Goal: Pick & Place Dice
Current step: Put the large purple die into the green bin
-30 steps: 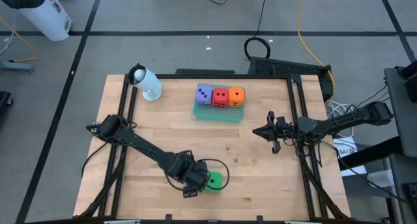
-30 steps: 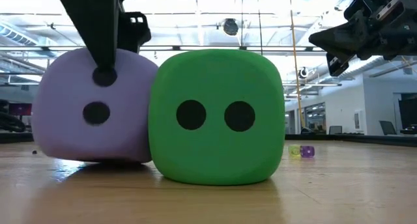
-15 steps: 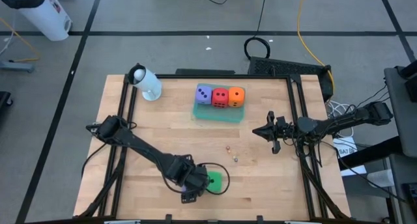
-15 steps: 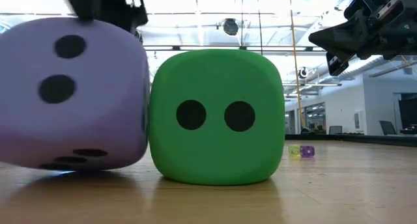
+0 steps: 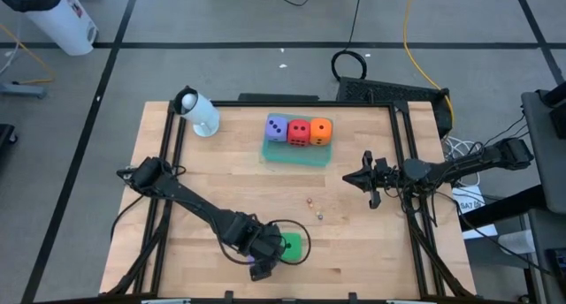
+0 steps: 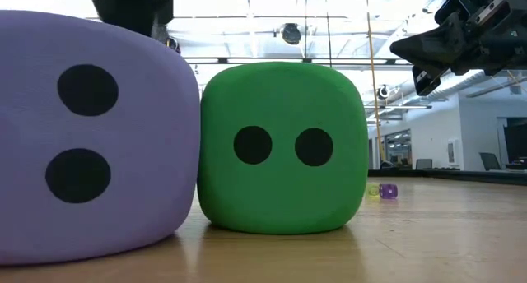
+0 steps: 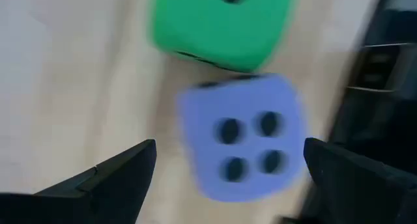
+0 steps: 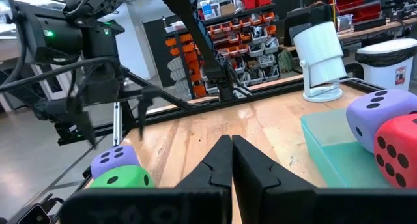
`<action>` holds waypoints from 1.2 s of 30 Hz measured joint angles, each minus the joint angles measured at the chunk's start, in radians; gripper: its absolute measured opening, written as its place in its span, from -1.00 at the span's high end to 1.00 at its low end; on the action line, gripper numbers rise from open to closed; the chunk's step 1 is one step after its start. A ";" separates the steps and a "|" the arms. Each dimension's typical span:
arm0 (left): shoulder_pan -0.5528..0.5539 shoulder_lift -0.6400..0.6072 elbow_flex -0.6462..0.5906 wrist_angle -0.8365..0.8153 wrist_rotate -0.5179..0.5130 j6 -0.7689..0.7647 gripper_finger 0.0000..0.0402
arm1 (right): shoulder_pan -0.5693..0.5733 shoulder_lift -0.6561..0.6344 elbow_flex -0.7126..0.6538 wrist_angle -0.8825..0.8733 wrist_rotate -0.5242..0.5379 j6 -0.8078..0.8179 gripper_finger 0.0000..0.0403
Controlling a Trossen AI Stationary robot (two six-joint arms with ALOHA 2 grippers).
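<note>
A purple die [image 7: 241, 139] rests on the table by its bottom face, four pips up, beside the green die [image 5: 292, 245] near the table's near edge. Both fill the low view, purple [image 6: 90, 135] and green [image 6: 284, 147]. My left gripper [image 7: 229, 144] hangs over the purple die, open, with one finger on each side of it; I see no touch. It shows in the high view [image 5: 259, 262] too. My right gripper [image 5: 364, 180] is shut and empty, above the table's right side. A second purple die [image 5: 277, 127], a red die [image 5: 300, 132] and an orange die [image 5: 321, 130] sit on the teal tray [image 5: 296, 155].
A white cylinder [image 5: 199, 112] lies at the far left corner. Tiny dice [image 5: 314, 207] lie mid-table, right of centre, and show in the low view [image 6: 383, 191]. The black frame rail [image 5: 402, 163] borders the table. Bare wood lies between the tray and the green die.
My left gripper has gone toward the table's near edge, open. The purple die was on the table, then tipped, and now sits flat again, closer to the near edge, still beside the green die.
</note>
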 joint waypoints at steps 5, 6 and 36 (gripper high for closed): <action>-0.008 0.000 0.000 0.017 0.020 -0.043 -0.98 | 0.000 0.000 0.000 0.000 0.000 0.000 1.00; -0.008 0.000 0.000 0.010 0.014 -0.050 -0.98 | 0.000 0.000 0.000 0.000 0.000 0.000 1.00; -0.058 0.138 0.005 0.011 0.000 -0.016 -0.98 | 0.000 0.000 0.002 -0.040 -0.003 0.053 1.00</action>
